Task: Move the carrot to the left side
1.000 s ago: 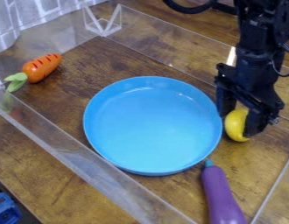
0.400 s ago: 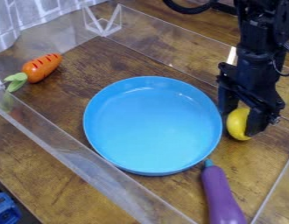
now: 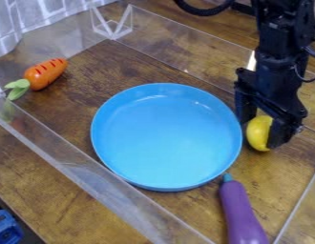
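Note:
The small orange carrot (image 3: pixel 46 71) with a green leafy top lies at the far left of the wooden table, by the clear wall. Far from it, at the right side, my black gripper (image 3: pixel 266 124) points down over the yellow lemon (image 3: pixel 259 134). Its jaws stand open on either side of the lemon, which rests on the table. Nothing is held.
A large blue plate (image 3: pixel 168 135) fills the middle of the table. A long purple eggplant (image 3: pixel 241 212) lies at the front right. Clear plastic walls (image 3: pixel 71 162) border the work area, and a clear stand (image 3: pixel 113 21) sits at the back.
The gripper's jaws have widened slightly around the lemon and the arm has shifted a little to the left. The carrot, plate and eggplant have not moved.

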Motion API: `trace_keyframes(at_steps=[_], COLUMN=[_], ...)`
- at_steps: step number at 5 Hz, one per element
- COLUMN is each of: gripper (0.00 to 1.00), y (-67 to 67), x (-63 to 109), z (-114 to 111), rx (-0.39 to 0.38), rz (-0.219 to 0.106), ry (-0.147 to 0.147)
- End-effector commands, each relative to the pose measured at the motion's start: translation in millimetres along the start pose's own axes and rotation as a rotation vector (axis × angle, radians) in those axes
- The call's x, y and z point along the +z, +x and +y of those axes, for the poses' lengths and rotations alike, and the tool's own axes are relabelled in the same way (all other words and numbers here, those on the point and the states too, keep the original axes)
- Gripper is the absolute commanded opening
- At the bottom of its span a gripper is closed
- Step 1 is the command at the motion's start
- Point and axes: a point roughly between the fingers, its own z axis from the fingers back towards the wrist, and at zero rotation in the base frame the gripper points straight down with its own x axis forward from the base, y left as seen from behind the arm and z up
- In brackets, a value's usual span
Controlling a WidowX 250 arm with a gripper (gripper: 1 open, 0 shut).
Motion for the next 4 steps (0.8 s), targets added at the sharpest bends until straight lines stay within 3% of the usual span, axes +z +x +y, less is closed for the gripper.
trace_keyframes(at_steps=[1, 4], gripper=[1.0, 1.0], y=[7.3, 9.9], x=[24.0, 35.0], z=[9.8, 11.7], rx=[0.017, 0.021], rz=[-0.057, -0.074], ry=[0.016, 0.023])
